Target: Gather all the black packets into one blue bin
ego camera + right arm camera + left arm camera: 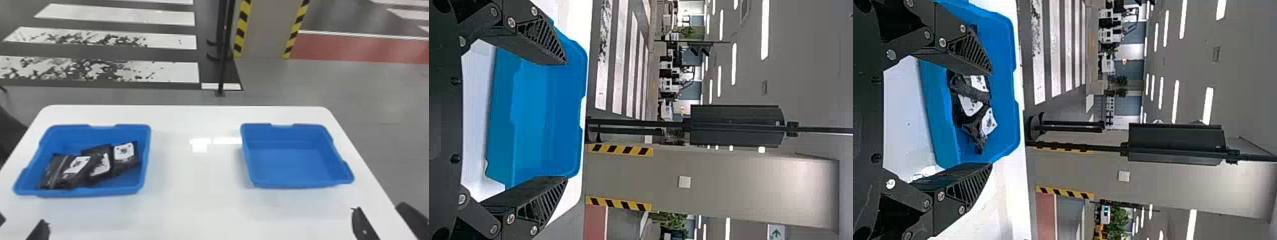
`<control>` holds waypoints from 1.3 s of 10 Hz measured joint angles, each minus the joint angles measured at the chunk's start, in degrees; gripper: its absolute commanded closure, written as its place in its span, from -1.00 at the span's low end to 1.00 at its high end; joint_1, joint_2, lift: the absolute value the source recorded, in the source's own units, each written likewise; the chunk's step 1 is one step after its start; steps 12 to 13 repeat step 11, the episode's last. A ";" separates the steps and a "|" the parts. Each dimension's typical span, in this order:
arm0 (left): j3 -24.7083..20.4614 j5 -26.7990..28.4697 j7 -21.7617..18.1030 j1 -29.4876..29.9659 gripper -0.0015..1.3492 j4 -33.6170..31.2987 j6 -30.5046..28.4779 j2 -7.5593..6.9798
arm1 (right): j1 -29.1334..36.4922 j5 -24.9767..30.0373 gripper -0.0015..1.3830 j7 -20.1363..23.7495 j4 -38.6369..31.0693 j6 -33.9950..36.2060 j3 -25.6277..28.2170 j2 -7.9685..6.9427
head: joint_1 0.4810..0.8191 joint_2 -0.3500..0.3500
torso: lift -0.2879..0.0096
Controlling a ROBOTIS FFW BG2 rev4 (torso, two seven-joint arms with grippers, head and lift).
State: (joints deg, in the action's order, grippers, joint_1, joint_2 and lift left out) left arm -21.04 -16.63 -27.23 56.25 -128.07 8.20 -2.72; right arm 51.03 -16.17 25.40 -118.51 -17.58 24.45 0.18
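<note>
Packets (129, 164) w/ white labels (124, 151) in L blue bin (95, 191); L gripper (22, 220) & R gripper (379, 208) jaws apart.

White surface (198, 191) is standing in foreground, its glossy top reflecting light near the middle. Beyond its far edge, white floor stripes (121, 14) are crossing dark flooring, the nearest two showing worn, dark patches. A thin black pole (222, 73) is rising from a small base, left of a grey pillar (265, 28) that is bearing yellow-and-black hazard strips (243, 20). Right of the pillar, a red floor band (360, 48) is running along a white line (360, 34). Wrist views: pole is carrying a dark panel (1173, 144); ceiling lights (765, 30) are glowing.
</note>
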 measured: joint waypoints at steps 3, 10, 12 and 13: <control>-0.11 -0.01 -0.13 -0.48 -0.38 0.42 0.24 0.13 | 0.43 -0.22 -0.69 0.00 -0.83 0.00 -0.07 0.00 | 0.27 -0.31 | 0.20; 0.91 -0.27 -0.20 -1.75 -0.38 1.20 0.38 -0.29 | -0.44 -0.40 -0.69 0.00 -0.38 0.00 -0.11 0.00 | 0.27 -0.34 | 0.20; 1.01 -0.32 -0.22 -1.87 -0.38 1.38 0.44 -0.35 | -0.69 -0.45 -0.69 0.00 -0.37 0.00 -0.11 0.00 | 0.27 -0.34 | 0.20; 1.01 -0.32 -0.22 -1.87 -0.38 1.38 0.44 -0.35 | -0.69 -0.45 -0.69 0.00 -0.37 0.00 -0.11 0.00 | 0.27 -0.34 | 0.20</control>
